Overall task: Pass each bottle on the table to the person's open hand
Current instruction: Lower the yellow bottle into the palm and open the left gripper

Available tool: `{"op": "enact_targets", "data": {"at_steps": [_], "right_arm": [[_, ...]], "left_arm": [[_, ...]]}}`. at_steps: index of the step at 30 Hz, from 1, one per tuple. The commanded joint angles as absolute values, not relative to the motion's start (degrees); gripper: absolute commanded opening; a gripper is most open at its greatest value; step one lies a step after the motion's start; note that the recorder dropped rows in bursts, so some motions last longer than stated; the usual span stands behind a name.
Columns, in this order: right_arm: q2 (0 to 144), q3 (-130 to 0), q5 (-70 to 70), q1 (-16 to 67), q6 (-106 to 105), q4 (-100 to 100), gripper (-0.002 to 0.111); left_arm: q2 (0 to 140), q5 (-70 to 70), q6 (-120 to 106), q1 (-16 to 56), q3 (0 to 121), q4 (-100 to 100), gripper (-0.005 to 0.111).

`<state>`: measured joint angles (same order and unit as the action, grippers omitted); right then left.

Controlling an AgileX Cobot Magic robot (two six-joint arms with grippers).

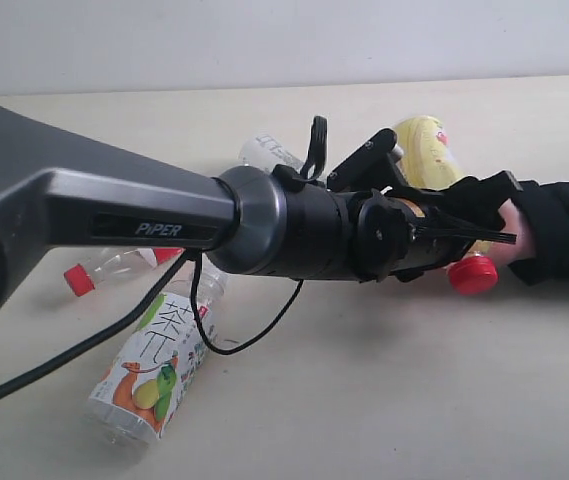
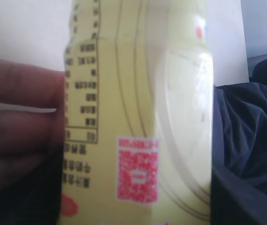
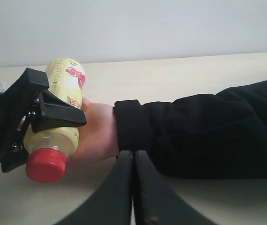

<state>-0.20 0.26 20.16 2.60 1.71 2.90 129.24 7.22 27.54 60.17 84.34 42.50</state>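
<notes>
My left gripper (image 1: 494,212) has reached across to the right and is shut on the yellow-green bottle (image 1: 424,148), which lies tilted with its red cap (image 1: 472,273) toward the front. The person's open hand (image 1: 517,235) lies against the far side of that bottle. In the right wrist view a black finger (image 3: 58,115) crosses the bottle (image 3: 65,77), and the hand (image 3: 95,133) cups it from behind. Up close, the left wrist view is filled by the bottle's label (image 2: 138,117), with the person's fingers (image 2: 20,117) beside it. My right gripper (image 3: 133,161) is shut and empty, well above the table (image 1: 414,390).
On the table at the left lie a tea-label bottle (image 1: 159,365) and a clear bottle with a red cap (image 1: 114,265). Another clear bottle (image 1: 269,152) lies behind my left arm. The person's black sleeve (image 1: 564,230) comes in from the right edge. A black cable (image 1: 254,335) hangs under the arm.
</notes>
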Motion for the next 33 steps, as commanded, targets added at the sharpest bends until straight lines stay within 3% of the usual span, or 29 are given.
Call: {"op": "enact_targets", "data": {"at_steps": [1, 14, 21, 33], "right_arm": [[0.0, 0.0, 19.76, 2.67, 1.57, 2.85, 0.0], [0.0, 0.0, 19.76, 2.67, 1.57, 2.83, 0.0], [0.0, 0.0, 19.76, 2.67, 1.68, 2.83, 0.0], [0.0, 0.0, 19.76, 2.67, 1.68, 2.99, 0.0]], "left_arm": [[129.15, 6.31, 25.29, 59.99, 84.47, 41.91, 0.074], [127.34, 3.56, 22.97, 59.48, 84.47, 41.89, 0.076], [125.29, -11.41, 22.43, 55.16, 84.47, 39.33, 0.076], [124.99, -11.86, 21.06, 54.76, 84.47, 39.19, 0.076]]}}
